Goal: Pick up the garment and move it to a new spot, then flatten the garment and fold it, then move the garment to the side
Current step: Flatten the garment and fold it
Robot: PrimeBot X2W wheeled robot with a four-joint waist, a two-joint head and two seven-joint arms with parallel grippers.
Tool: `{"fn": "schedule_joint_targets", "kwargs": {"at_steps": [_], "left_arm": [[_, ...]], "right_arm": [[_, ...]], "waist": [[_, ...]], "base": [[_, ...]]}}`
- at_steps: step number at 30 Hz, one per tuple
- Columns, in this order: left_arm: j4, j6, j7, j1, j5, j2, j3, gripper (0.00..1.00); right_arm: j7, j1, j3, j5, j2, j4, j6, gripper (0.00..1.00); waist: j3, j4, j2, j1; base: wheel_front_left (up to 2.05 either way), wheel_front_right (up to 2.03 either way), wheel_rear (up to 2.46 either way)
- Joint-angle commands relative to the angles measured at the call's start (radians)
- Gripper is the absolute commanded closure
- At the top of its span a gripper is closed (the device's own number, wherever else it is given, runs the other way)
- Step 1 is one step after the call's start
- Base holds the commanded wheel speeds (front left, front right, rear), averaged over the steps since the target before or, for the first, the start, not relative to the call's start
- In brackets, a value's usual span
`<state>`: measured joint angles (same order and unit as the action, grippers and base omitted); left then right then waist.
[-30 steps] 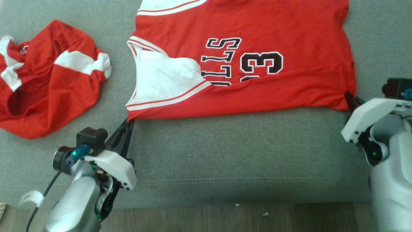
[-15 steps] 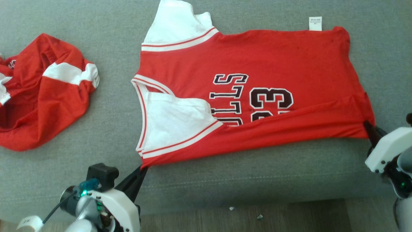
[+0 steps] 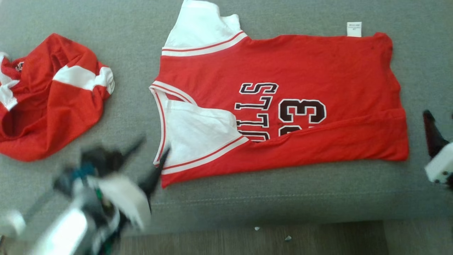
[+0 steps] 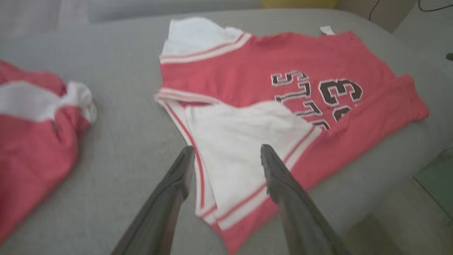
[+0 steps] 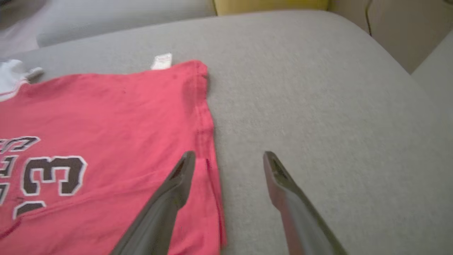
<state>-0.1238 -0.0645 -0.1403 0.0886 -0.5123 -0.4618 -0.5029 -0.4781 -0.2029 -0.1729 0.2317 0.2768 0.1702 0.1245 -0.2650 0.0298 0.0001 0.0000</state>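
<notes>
Both grippers have released the near edge of the jersey, and their fingers now stand apart.

The left gripper [image 4: 227, 152], blurred in the head view, hangs with spread jaws over the white shoulder panel at the jersey's [image 3: 283, 71] near corner. The right gripper [image 5: 229, 156] is also open, with one finger above the hem and the other above the bare grey cushion [image 3: 247, 202]. I cannot tell if any fingertip touches the cloth. The jersey lies spread in the middle of the cushion, and its near long side is folded up over the lower part of the number. A second red garment [image 3: 53, 106] lies crumpled well apart on the left. I judge the first fold is laid down. To do this step well, both arms should leave without catching the edge, and the next grasp should take both far corners evenly so the fold lines stay parallel.
</notes>
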Motion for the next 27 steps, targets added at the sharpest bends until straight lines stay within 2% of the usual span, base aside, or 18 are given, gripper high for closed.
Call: {"fn": "schedule_joint_targets", "kwargs": {"at_steps": [1,4,8,13,15,16,22,27], "left_arm": [[-0.048,0.009,-0.017,0.136,0.016,-0.043,0.062,0.00],[-0.035,0.049,-0.084,0.300,0.018,-0.054,0.070,0.00],[0.088,0.102,-0.170,0.539,0.000,-0.036,0.077,0.00],[0.290,0.153,-0.250,0.792,-0.014,-0.009,0.060,0.00],[0.367,0.164,-0.273,0.879,-0.009,-0.003,0.048,0.00],[0.367,0.164,-0.273,0.879,-0.009,-0.003,0.048,0.00],[0.617,0.179,-0.318,1.090,0.015,0.017,0.018,0.00],[0.753,0.180,-0.318,1.187,0.058,-0.003,-0.005,0.00]], "right_arm": [[0.016,0.000,0.028,-0.012,-0.009,-0.062,0.006,0.00],[0.025,-0.017,0.065,-0.022,-0.041,-0.096,0.006,0.00],[0.066,-0.050,0.136,-0.011,-0.076,-0.129,0.006,0.00],[0.222,-0.098,0.215,0.001,-0.078,-0.169,0.006,0.00],[0.289,-0.113,0.236,0.003,-0.075,-0.167,0.006,0.00],[0.289,-0.113,0.236,0.003,-0.075,-0.167,0.006,0.00],[0.458,-0.172,0.313,0.022,-0.078,-0.102,0.006,0.00],[0.511,-0.214,0.355,0.044,-0.084,-0.051,0.006,0.00]], "waist": [[-0.013,0.004,-0.0001,0.0000],[-0.048,-0.002,-0.0001,0.0000],[-0.107,-0.021,-0.0001,0.0000],[-0.191,-0.061,-0.0001,0.0000],[-0.222,-0.077,-0.0001,0.0000],[-0.222,-0.077,-0.0001,0.0000],[-0.312,-0.147,-0.0001,0.0000],[-0.364,-0.198,-0.0001,0.0000]], "base": [[0.00,0.00,0.00],[0.00,0.00,0.00],[0.00,0.00,0.00],[0.00,0.00,0.00],[0.00,0.00,0.00],[0.00,0.00,0.00],[0.00,0.00,0.00],[0.00,0.00,0.00]]}}
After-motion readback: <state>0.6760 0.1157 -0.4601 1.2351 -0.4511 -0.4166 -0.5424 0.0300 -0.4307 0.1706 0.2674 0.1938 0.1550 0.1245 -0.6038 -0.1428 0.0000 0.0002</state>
